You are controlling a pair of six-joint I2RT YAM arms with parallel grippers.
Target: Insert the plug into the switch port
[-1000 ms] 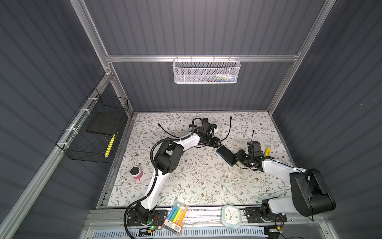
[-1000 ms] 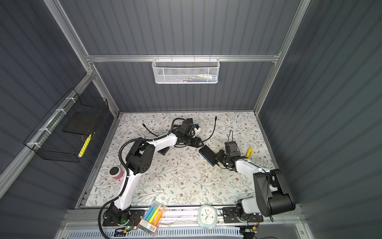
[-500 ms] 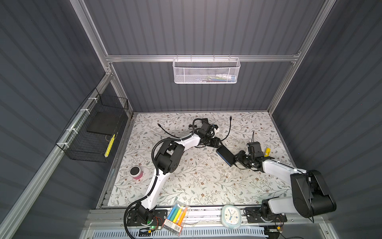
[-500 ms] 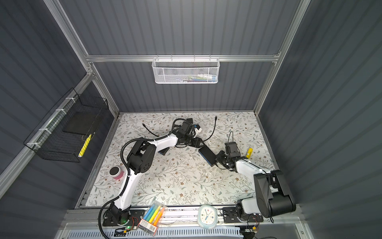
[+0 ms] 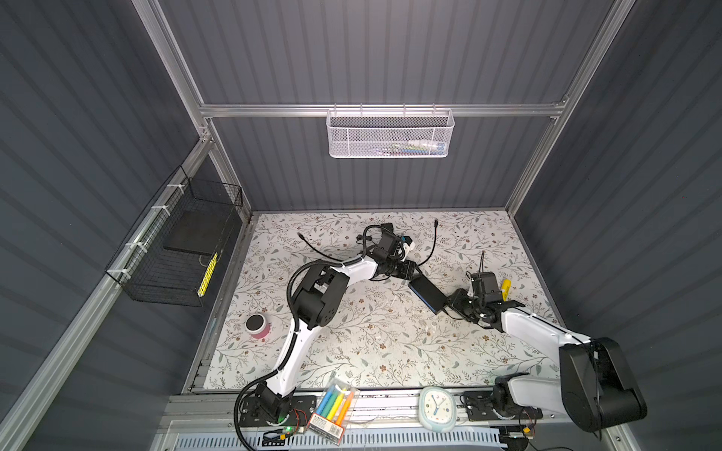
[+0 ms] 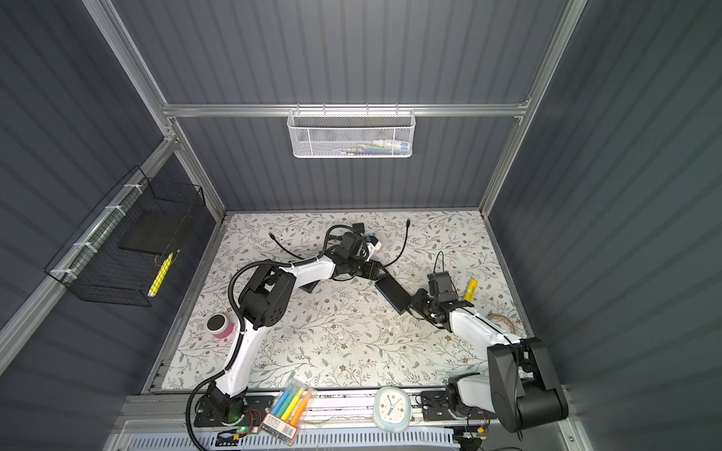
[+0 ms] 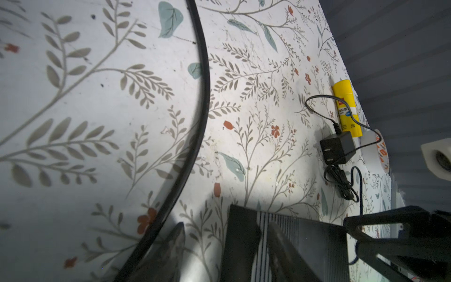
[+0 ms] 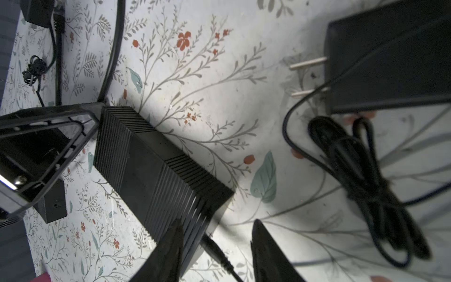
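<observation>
Floral table (image 5: pixel 351 343); black switch (image 5: pixel 428 293). Left gripper (image 5: pixel 412 275), half-open, overlaps its 11 o'clock end; right gripper (image 5: pixel 449 307), half-open at 4 o'clock, brackets the plug (image 8: pixel 214 249).

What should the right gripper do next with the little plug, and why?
Probably close the right gripper on the plug, so it can push it into the switch. Its fingers stand open on either side of the plug, and the plug's tip lies at the switch's end; whether it's in can't be told.
</observation>
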